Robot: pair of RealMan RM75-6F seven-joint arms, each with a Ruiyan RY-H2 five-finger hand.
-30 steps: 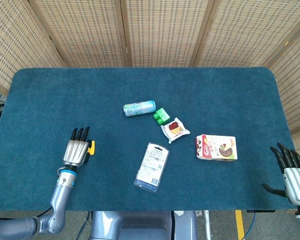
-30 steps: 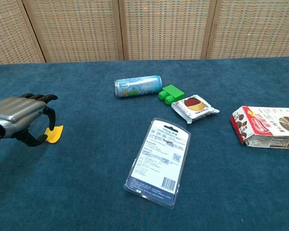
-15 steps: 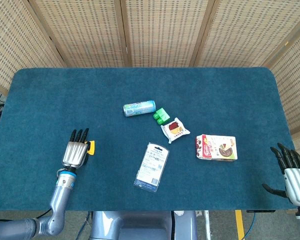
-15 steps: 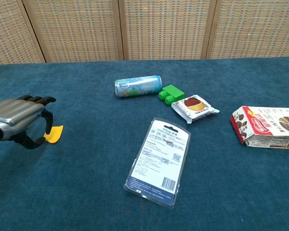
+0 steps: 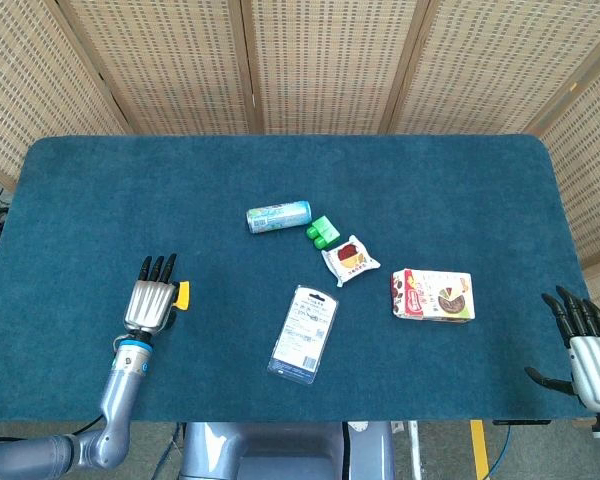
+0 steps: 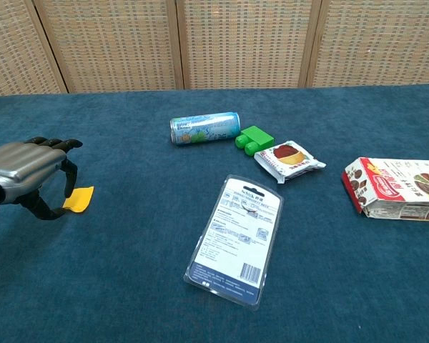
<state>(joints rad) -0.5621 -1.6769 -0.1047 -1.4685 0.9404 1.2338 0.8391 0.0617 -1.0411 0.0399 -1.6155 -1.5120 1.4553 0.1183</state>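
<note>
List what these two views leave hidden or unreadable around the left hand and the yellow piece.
- Yellow piece: chest view, the left hand covers its near edge, so contact cannot be told; head view, too small to identify.
- Right hand: head view only, wrist cut by the frame's edge; outside the chest view.
- Flat blister pack: print too small to read in either view.
- Carton: chest view, right end cut off.

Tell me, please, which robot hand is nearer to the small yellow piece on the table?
The left. The left robot hand sits right beside the yellow piece, not holding it. The right robot hand is at the table's far opposite edge, past the box.
</note>
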